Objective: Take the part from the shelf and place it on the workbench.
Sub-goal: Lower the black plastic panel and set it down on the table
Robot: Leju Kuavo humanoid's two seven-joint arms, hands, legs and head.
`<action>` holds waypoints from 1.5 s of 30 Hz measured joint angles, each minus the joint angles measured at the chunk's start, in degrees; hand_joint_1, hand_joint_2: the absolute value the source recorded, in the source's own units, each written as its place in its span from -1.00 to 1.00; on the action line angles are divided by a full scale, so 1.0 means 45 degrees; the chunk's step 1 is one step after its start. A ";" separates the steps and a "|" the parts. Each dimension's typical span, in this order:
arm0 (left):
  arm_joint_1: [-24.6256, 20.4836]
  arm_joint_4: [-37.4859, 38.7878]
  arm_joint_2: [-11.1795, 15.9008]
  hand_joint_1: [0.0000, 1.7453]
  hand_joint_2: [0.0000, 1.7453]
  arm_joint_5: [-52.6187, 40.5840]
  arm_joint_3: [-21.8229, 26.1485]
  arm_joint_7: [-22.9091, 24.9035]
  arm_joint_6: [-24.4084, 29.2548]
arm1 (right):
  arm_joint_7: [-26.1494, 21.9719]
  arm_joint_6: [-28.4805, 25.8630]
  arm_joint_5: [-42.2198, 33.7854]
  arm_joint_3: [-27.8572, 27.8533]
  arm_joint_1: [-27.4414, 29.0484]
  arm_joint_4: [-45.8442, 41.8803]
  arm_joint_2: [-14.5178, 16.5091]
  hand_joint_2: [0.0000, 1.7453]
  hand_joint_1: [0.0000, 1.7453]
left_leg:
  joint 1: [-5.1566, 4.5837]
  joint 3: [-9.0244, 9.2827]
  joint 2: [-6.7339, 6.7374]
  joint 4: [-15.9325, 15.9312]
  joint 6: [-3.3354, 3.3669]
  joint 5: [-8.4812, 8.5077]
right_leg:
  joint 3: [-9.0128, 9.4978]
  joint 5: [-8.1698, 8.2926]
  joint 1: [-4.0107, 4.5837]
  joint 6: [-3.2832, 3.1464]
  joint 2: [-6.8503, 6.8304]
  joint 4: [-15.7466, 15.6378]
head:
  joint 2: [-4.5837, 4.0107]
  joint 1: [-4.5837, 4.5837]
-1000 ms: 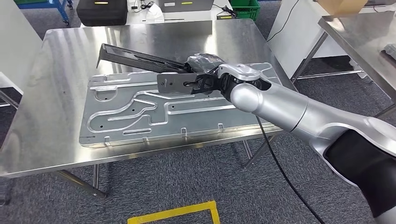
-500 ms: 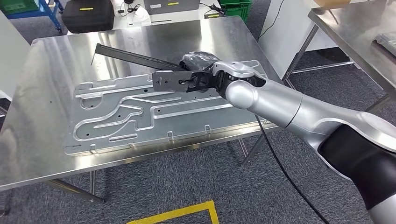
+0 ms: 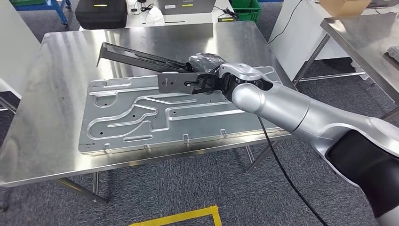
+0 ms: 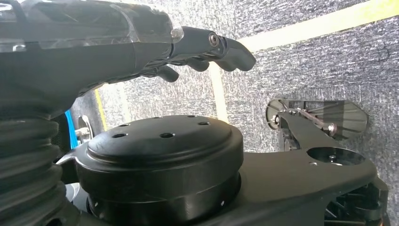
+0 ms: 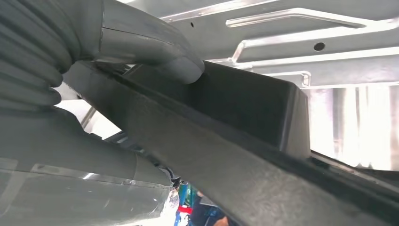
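Right hand (image 3: 209, 83) is gripping the long black part (image 3: 141, 59), holding it above the stamped metal panel (image 3: 141, 117) on the tabletop (image 3: 56, 94); left hand (image 4: 188, 44) is hanging slack, holding nothing.

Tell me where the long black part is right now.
In the head view, the long black part is held in the right hand, slanting above the stamped metal panel on the steel workbench.

The right arm (image 3: 301, 110) enters from the lower right of the head view and stretches up and left to mid-frame, its silver forearm ending in the right hand (image 3: 211, 81), whose dark fingers are closed around a long black part (image 3: 141, 57). In the right wrist view the grey thumb (image 5: 155, 49) presses on that part's edge. The left hand (image 4: 188, 44) hangs with its dark fingers loosely curled, holding nothing.
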 joint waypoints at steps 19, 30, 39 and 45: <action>-0.0043 -0.0004 -0.0002 -1.00 1.00 0.0019 0.0005 0.0023 0.0000 | 0.0002 0.0012 -0.0005 -0.0006 0.0042 -0.0069 -0.0081 1.00 1.00 | -0.0068 -0.0676 0.0045 0.0429 -0.0506 0.0497 | 0.2014 0.0801 0.0090 -0.0435 0.0011 -0.3324 | 0.0000 -0.0584; -0.0004 0.0000 -0.0002 -1.00 1.00 0.0016 0.0005 0.0021 0.0005 | -0.0034 0.0034 -0.0001 0.0007 0.0034 -0.0012 -0.0100 1.00 1.00 | 0.0012 -0.0061 0.0030 0.0010 0.0056 -0.0003 | -0.0067 -0.0248 -0.0049 0.0093 0.0004 0.0216 | 0.0000 -0.0061; -0.0018 0.0005 -0.0070 -1.00 1.00 0.0017 0.0001 0.0023 0.0005 | -0.0050 0.0029 -0.0002 -0.0034 -0.0092 0.0050 -0.0075 1.00 1.00 | 0.0020 0.0357 0.0050 -0.0083 -0.0388 -0.0461 | 0.1476 0.1372 0.0119 -0.0501 -0.0003 -0.3454 | 0.0000 0.0115; -0.0065 -0.0002 -0.0016 -1.00 1.00 0.0035 0.0005 0.0021 0.0007 | -0.0061 0.0028 -0.0007 0.0026 -0.0008 0.0072 -0.0030 1.00 1.00 | -0.0022 -0.1526 -0.0060 0.2788 -0.0553 -0.1152 | 0.1920 0.1147 0.0069 -0.0596 -0.0066 -0.3646 | 0.0000 -0.0354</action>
